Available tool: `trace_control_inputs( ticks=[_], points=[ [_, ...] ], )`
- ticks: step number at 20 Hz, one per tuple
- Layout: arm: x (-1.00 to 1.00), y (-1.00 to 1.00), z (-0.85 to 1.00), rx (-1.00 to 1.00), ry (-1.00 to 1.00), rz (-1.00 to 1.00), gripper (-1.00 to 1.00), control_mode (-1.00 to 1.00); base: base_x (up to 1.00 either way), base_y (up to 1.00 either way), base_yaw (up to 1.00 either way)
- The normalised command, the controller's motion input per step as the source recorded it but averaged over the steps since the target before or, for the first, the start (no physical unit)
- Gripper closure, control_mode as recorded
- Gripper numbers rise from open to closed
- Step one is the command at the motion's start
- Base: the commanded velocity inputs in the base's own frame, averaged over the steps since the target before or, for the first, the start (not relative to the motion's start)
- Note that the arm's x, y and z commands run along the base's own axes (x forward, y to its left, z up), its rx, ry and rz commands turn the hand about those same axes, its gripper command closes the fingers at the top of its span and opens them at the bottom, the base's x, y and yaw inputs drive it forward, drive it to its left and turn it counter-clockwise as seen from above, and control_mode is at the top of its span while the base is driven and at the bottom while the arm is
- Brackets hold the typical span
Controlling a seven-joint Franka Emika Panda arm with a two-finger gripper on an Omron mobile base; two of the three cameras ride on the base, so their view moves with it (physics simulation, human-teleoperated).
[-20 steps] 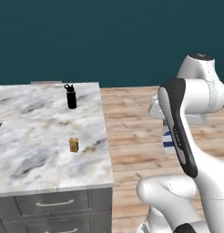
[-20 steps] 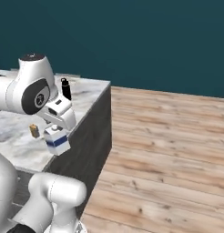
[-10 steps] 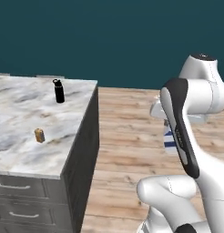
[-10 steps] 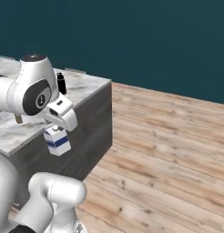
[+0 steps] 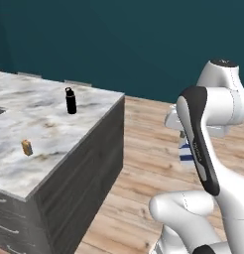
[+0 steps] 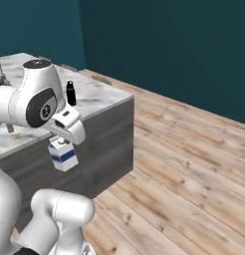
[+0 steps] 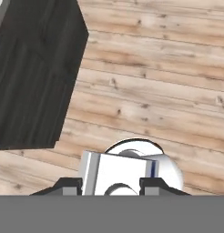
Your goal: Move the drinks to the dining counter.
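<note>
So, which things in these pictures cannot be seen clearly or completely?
- Carton: in the left base view the arm covers most of it; in the hand view the bottom band cuts it.
- Gripper: right base view, the white hand hides its fingers.
- Orange container: too small to read a label.
- Marble counter: cut off by the left edge.

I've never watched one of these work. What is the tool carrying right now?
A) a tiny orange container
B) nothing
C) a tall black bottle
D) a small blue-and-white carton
D: the tool is clamped on the blue-and-white carton, while the black bottle stands on the marble counter.
</note>
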Motion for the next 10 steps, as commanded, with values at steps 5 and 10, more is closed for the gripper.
trace_control_inputs(
  ticks=[5,10],
  points=[
    [0.0,0.0,0.0,0.0,0.0,0.0,1.0,1.0,0.63,-0.75,0.59],
    [0.0,0.0,0.0,0.0,0.0,0.0,1.0,1.0,0.6,-0.73,0.6]
  ],
)
